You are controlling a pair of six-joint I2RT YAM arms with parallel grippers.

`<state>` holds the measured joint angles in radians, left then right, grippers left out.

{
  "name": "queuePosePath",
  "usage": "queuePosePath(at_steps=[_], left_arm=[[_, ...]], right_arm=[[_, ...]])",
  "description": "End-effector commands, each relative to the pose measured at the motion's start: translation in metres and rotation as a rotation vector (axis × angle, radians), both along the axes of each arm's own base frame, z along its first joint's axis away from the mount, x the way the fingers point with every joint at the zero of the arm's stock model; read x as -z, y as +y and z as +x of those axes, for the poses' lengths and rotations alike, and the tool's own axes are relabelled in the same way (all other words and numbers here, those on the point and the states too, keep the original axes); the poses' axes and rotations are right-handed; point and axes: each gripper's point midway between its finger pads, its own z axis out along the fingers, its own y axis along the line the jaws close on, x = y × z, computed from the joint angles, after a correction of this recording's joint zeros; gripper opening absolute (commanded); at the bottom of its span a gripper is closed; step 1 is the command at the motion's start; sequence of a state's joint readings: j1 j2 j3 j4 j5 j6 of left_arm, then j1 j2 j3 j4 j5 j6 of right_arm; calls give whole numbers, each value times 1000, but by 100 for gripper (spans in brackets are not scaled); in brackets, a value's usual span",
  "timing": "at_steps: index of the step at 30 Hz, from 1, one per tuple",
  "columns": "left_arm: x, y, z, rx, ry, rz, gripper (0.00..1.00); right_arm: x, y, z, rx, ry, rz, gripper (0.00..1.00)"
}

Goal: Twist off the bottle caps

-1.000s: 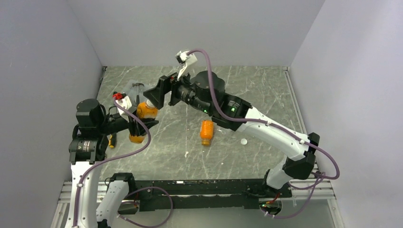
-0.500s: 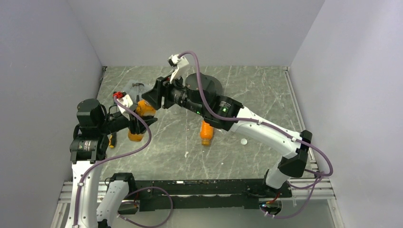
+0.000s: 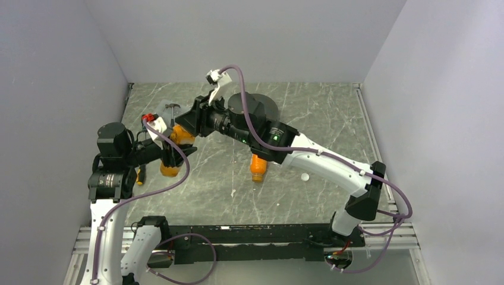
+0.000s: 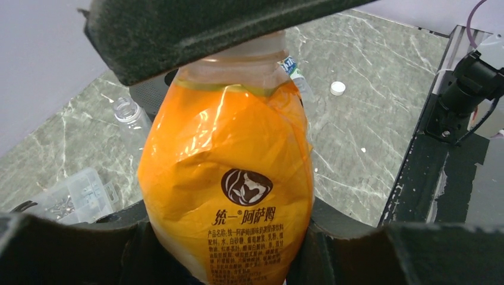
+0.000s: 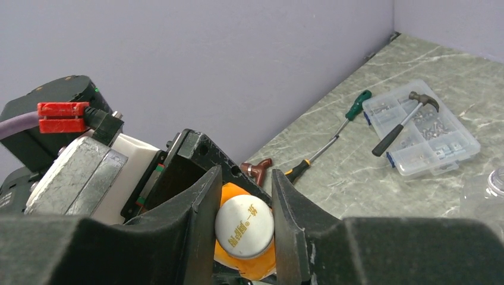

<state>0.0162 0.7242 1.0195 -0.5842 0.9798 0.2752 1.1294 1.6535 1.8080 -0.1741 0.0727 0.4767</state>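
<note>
**Right jaws clamped on cap, left holding the bottle**

- left gripper (image 3: 171, 155): closed round the belly of the short orange bottle (image 4: 229, 178). The bottle is held off the table (image 3: 333, 119) at about 9 o'clock in the top view, with its neck tilted toward 1 o'clock.
- right gripper (image 5: 245, 205): comes in from 3 o'clock with its jaws shut on that bottle's cap (image 5: 245, 228). The cap is pale and round with gold lettering on top, and one finger presses each side.
- Held bottle contents: an orange wrap covers the body, so I can't tell the fill level.
- second orange bottle (image 3: 258, 166): on its side near table centre, partly under the right arm.
- loose white cap (image 3: 305, 176): flat on the table at 3–4 o'clock from that bottle, apart from it.
- clear bottle (image 4: 128, 116): behind the held one toward 11 o'clock, mouth uncapped.
- parts box (image 5: 425, 139): far-left, 11 o'clock. It's a clear box divided into compartments that hold small metal hardware.
- hammer (image 5: 406, 122): lies across the top of the box.
- green-handled screwdriver (image 5: 350, 116): on the table just beside the box, at its 9 o'clock in the right wrist view.
</note>
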Motion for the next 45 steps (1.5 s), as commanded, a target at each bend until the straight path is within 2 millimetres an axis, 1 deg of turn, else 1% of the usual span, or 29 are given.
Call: queuePosePath(at_steps=[1, 3, 6, 9, 12, 13, 15, 17, 18, 19, 20, 21, 22, 23, 24, 25, 26, 29, 31, 33, 35, 37, 39, 45], left_arm=[[-18, -9, -11, 85, -37, -30, 16], [-22, -15, -19, 137, -22, -52, 18], [-32, -24, -34, 234, 14, -104, 18], [-43, -32, -51, 339, 60, -159, 20], [-49, -36, -66, 428, 153, -210, 24], [-50, -37, -70, 448, 184, -221, 25], [-48, -37, -73, 473, 211, -227, 25], [-45, -37, -73, 472, 201, -216, 24], [-43, -37, -72, 469, 197, -211, 24], [-42, -37, -72, 465, 195, -207, 24], [-40, -36, -71, 459, 194, -202, 24], [-39, -36, -69, 452, 191, -197, 23], [-37, -36, -67, 441, 188, -191, 22], [-35, -35, -64, 424, 178, -180, 22], [-33, -34, -61, 411, 166, -169, 21], [-30, -33, -58, 395, 159, -158, 21], [-27, -32, -54, 376, 147, -144, 20], [-16, -26, -37, 282, 102, -91, 21], [-12, -21, -26, 212, 64, -61, 20], [-9, -16, -20, 167, 11, -28, 20], [-10, -12, -15, 119, -33, -14, 19], [-10, -7, -9, 74, -61, -2, 19], [-10, -5, -6, 51, -76, 7, 19], [-11, -2, -3, 28, -82, 14, 18]], right_arm=[[-46, -22, -8, -1, -113, 110, 2], [-55, -27, -17, -43, -168, 139, 0], [-74, -37, -40, -169, -270, 222, 0], [-83, -47, -76, -415, -344, 292, 0], [-81, -55, -94, -598, -352, 315, 0], [-80, -58, -98, -649, -350, 319, 0], [-78, -61, -100, -695, -341, 320, 0], [-73, -59, -94, -675, -330, 298, 1], [-71, -58, -89, -647, -323, 286, 3], [-70, -58, -86, -625, -319, 278, 10], [-67, -58, -81, -591, -304, 263, 23], [-66, -58, -75, -552, -292, 249, 34], [-68, -60, -65, -483, -292, 238, 47], [-66, -60, -60, -448, -283, 224, 61], [-67, -63, -55, -394, -286, 215, 73], [-69, -66, -45, -314, -280, 210, 81], [-73, -71, -40, -248, -279, 207, 87], [-75, -78, -24, -78, -240, 182, 98], [-73, -78, -15, 7, -189, 160, 99], [-59, -74, -1, 83, -119, 102, 97], [-46, -67, 7, 110, -83, 54, 94], [-39, -59, 5, 92, -74, 41, 91], [-39, -53, 1, 77, -75, 44, 89], [-35, -36, -5, 45, -65, 41, 77]])
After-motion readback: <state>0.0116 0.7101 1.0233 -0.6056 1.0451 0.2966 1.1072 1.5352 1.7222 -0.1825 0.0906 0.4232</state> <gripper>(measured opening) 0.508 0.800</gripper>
